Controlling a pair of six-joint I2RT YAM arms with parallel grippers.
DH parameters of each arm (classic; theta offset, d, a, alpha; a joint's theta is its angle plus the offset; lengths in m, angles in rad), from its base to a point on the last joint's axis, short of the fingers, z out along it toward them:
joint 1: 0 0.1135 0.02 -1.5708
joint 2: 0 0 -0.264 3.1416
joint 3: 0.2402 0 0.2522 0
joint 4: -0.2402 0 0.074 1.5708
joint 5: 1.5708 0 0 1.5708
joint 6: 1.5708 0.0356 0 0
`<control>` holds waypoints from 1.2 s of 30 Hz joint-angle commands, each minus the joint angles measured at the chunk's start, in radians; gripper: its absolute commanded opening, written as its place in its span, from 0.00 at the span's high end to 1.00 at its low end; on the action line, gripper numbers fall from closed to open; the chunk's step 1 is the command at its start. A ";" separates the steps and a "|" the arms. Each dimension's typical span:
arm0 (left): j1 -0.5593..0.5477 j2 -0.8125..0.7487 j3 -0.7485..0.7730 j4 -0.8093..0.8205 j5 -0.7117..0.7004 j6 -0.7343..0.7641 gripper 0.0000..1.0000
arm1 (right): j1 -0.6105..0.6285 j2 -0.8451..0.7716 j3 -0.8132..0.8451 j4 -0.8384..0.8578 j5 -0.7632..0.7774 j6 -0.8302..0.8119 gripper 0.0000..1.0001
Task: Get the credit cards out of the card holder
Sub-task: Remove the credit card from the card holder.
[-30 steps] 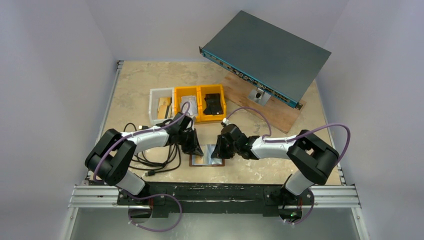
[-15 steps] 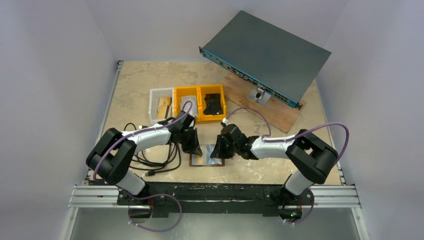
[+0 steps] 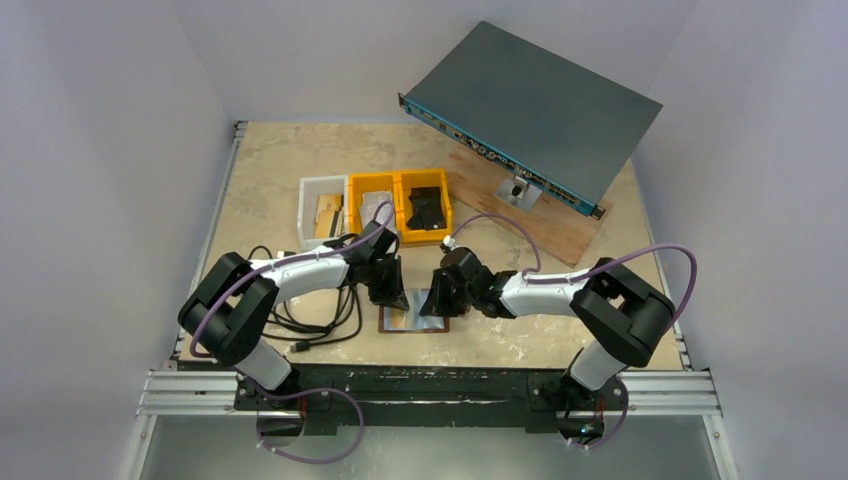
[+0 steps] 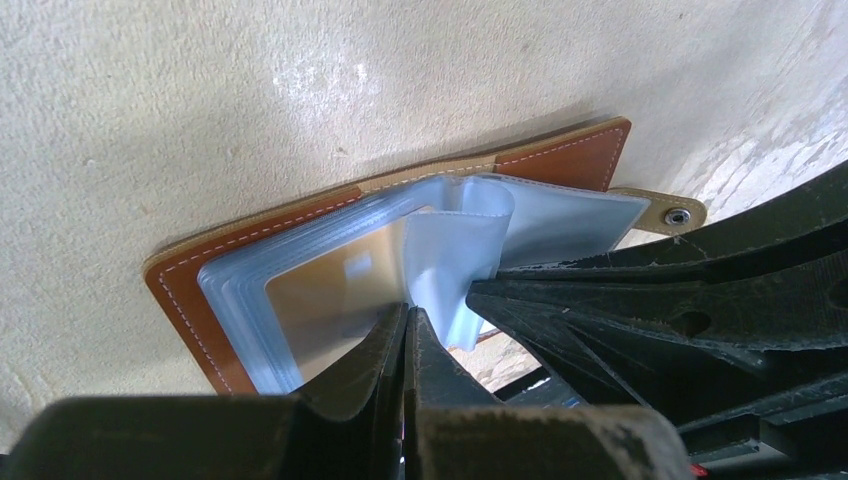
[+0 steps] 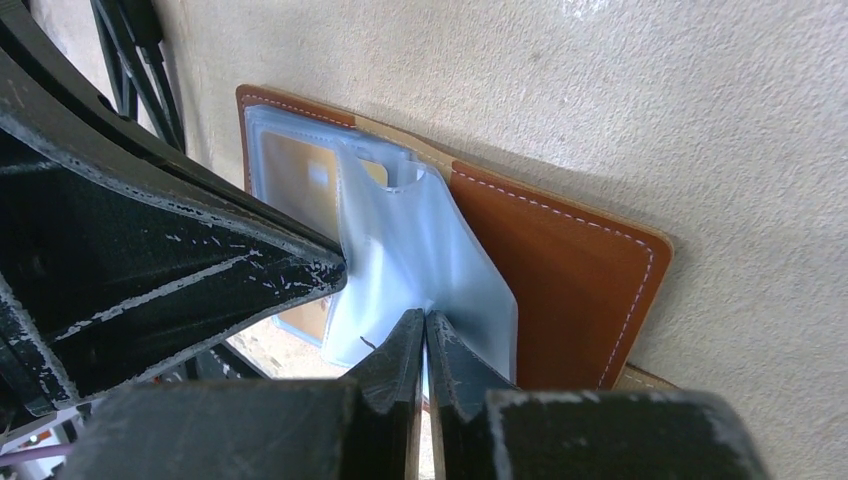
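The brown leather-like folding card holder [image 4: 185,295], white-stitched, lies open and flat on the beige mottled table [image 4: 200,100], between the two arms. Its inside carries stacked glossy, clear bluish plastic pockets. A smooth tan rectangular credit card [image 4: 320,290] sits in the top pocket. The left tool [image 4: 405,312] has its jaws pressed together at that card's lower edge; whether card or sleeve is pinched cannot be told. The right tool [image 5: 425,318] is clamped thin on one raised, curled pocket leaf [image 5: 420,250].

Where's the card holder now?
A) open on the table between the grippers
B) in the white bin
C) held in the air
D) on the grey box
A: the card holder lies open on the table, with the left gripper and right gripper at its two ends.
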 commanded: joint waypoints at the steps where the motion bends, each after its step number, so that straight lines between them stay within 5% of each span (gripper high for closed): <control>1: -0.007 -0.026 0.005 0.015 0.003 0.010 1.00 | -0.003 -0.014 0.034 -0.071 0.033 -0.040 0.94; 12: -0.007 -0.036 -0.005 0.095 0.079 -0.038 1.00 | -0.003 -0.164 0.104 -0.163 0.071 -0.050 0.74; 36: -0.065 0.171 0.172 0.226 0.202 -0.119 0.98 | 0.009 -0.412 0.096 -0.420 0.290 -0.044 0.69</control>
